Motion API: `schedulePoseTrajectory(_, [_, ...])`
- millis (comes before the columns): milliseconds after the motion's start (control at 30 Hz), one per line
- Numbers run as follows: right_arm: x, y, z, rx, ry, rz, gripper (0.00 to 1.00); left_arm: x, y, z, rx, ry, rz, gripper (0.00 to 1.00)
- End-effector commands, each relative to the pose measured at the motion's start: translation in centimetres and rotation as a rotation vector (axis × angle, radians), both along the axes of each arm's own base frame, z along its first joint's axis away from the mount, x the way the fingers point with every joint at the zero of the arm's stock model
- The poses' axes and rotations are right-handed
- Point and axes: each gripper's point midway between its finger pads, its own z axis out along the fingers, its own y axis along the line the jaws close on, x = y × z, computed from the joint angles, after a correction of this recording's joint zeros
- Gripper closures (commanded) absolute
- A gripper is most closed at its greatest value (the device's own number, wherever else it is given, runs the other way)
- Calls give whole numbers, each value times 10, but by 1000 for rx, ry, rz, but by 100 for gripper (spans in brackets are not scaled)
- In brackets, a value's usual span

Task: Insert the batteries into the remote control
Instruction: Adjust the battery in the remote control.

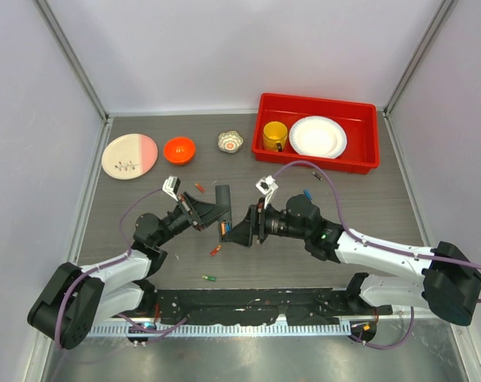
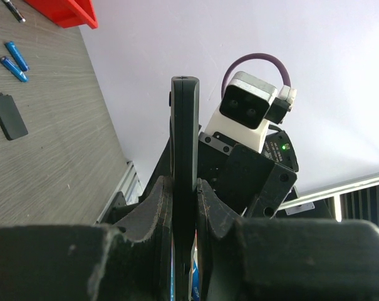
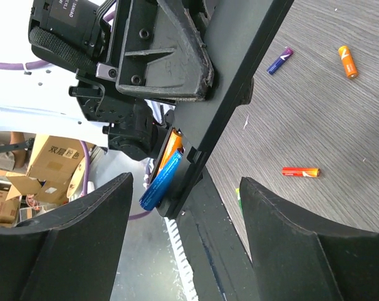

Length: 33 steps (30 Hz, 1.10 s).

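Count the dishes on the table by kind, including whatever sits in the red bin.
Plates: 2, the pink-and-cream plate and the white plate
Bowls: 1, the orange bowl
Mugs: 1, the yellow mug
Fluted cups: 1, the small fluted cup
Total: 5

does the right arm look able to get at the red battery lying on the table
Probably yes: the right gripper is open and empty, and the red battery lies alone on the table, nothing over it. It would first have to back off the remote control.
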Motion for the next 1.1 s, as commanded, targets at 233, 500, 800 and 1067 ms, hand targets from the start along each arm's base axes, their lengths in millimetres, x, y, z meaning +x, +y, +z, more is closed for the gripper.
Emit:
schedulePoseTrajectory(233, [-10,3,22,84,-47,80,20,-5,0,24,-46,-84,-19,100])
schedulePoseTrajectory(500, [-10,3,10,18,-54,98,25,-5,-1,26,-48,-87,-22,100])
schedulePoseTrajectory(800, [-5,5,7,3,-42,77,31,-6,-1,26,-48,-88,-24,100])
schedulePoseTrajectory(1067, [1,6,13,37,-29,53,36,-10,-2,27,-51,-92,-35,100])
